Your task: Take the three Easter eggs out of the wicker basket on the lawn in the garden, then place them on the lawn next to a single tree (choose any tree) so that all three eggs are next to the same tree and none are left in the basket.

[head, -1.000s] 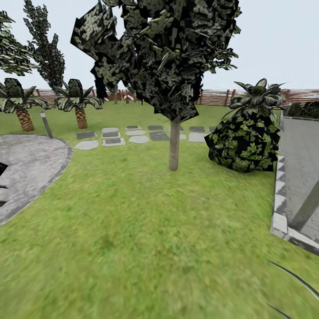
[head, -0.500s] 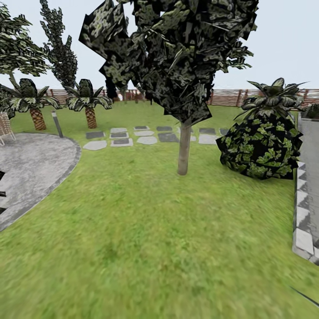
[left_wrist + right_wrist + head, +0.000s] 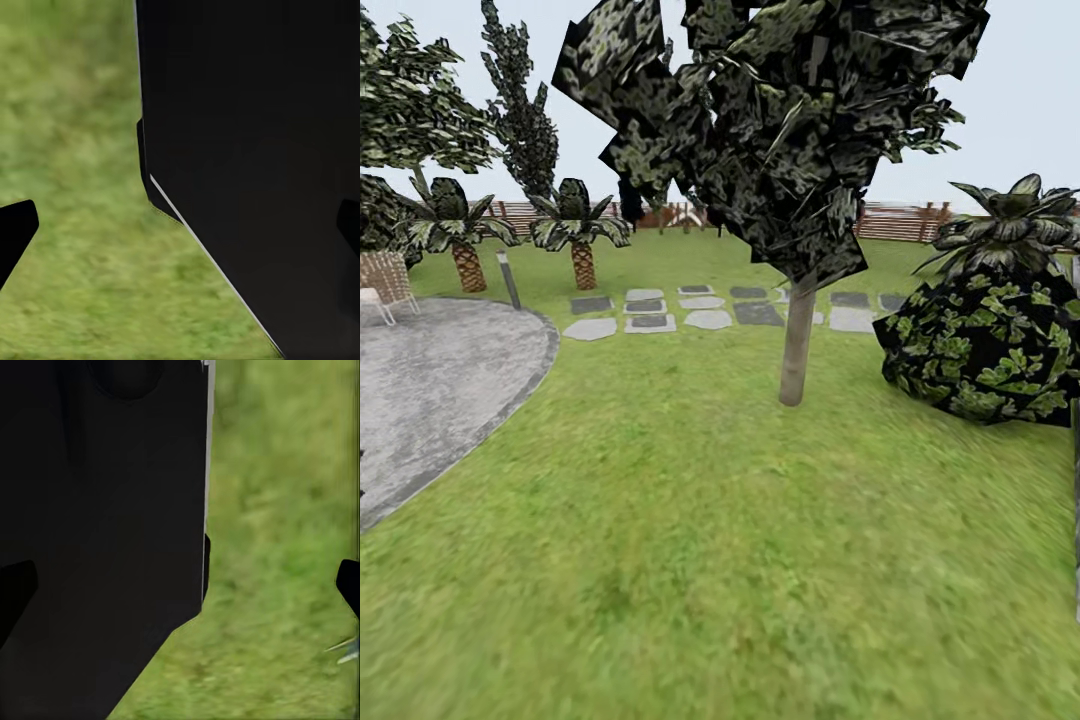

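On the lawn, pale-trunk tree, patio left

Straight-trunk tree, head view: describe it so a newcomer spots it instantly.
Start at the grey paved patio; the lawn spreads from its edge. The tree rises mid-lawn, just before the stepping stones. Unlike the squat palms and round bush, it has a bare, pale, upright trunk.

Head camera faces forward across the lawn toward the tree and fence; both wrist cameras look down, near, at the same grass.
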Controlling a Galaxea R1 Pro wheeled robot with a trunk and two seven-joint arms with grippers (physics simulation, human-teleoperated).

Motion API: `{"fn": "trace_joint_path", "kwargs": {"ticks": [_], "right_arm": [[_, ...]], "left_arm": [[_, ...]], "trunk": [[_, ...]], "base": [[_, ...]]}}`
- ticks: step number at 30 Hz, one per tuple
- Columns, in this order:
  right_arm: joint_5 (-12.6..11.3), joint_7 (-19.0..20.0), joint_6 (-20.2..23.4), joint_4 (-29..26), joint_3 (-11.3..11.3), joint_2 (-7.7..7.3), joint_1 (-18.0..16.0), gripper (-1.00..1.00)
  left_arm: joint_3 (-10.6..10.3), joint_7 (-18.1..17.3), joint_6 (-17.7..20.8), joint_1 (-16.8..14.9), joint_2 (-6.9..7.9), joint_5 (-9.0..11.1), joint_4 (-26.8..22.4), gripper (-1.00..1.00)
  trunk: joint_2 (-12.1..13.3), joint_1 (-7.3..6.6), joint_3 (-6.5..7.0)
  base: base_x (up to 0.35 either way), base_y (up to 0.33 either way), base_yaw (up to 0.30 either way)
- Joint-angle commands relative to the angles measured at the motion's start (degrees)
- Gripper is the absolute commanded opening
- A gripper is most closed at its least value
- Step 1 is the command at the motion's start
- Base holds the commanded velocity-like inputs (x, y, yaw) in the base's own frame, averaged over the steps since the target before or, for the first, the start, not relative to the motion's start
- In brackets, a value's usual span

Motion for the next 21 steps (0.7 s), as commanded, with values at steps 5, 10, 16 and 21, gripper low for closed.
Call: {"fn": "trace_joint_path", "kwargs": {"ticks": [5, 10, 16, 21], "right_arm": [[0.0, 0.0, 0.0, 0.1, 0.0, 0.03, -0.1, 1.00], [-0.1, 0.0, 0.0, 0.2, 0.0, 0.02, -0.1, 1.00], [0.0, -0.1, -0.1, 0.2, 0.0, -0.01, -0.1, 1.00], [0.0, -0.1, -0.1, 0.2, 0.0, 0.02, -0.1, 1.00]], "left_arm": [[0.0, 0.0, 0.0, 0.0, 0.00, 0.0, -0.1, 1.00], [0.0, 0.0, 0.0, 0.0, 0.00, 0.0, -0.1, 1.00], [0.0, 0.0, 0.0, 0.0, 0.00, 0.0, -0.1, 1.00], [0.0, 0.0, 0.0, 0.0, 0.00, 0.0, -0.1, 1.00]], "trunk": [[0.0, 0.03, -0.04], [0.0, 0.03, -0.04], [0.0, 0.03, -0.04], [0.0, 0.03, -0.04]], "base": [[0.331, 0.000, 0.258], [0.331, 0.000, 0.259], [0.331, 0.000, 0.259], [0.331, 0.000, 0.259]]}}
